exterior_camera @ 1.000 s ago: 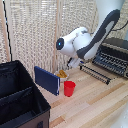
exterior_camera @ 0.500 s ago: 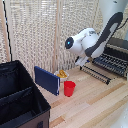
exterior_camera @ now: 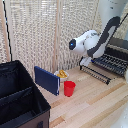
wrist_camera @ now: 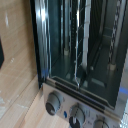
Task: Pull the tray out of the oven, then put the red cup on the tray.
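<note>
The oven [exterior_camera: 119,50] stands at the exterior view's right, with its door [exterior_camera: 107,65] folded down flat and the long bar handle [exterior_camera: 95,74] in front. In the wrist view the oven's mouth fills the picture, and thin bars of the tray [wrist_camera: 80,42] show inside it, blurred. The red cup [exterior_camera: 69,88] stands upright on the wooden table, well apart from the oven. My gripper [exterior_camera: 84,62] hangs under the white wrist, just above the handle's far end. Its fingers are too small and dark to read, and none show in the wrist view.
A big black fabric box [exterior_camera: 20,100] fills the exterior view's left. A blue board [exterior_camera: 46,80] leans beside the cup, with a small pale bowl of yellow contents [exterior_camera: 62,74] behind it. Oven knobs [wrist_camera: 54,102] line the panel. A wicker screen [exterior_camera: 45,35] backs the table.
The arm has swung steadily toward the exterior view's right, bringing the wrist further along the oven door. The cup, board and bowl have not moved.
</note>
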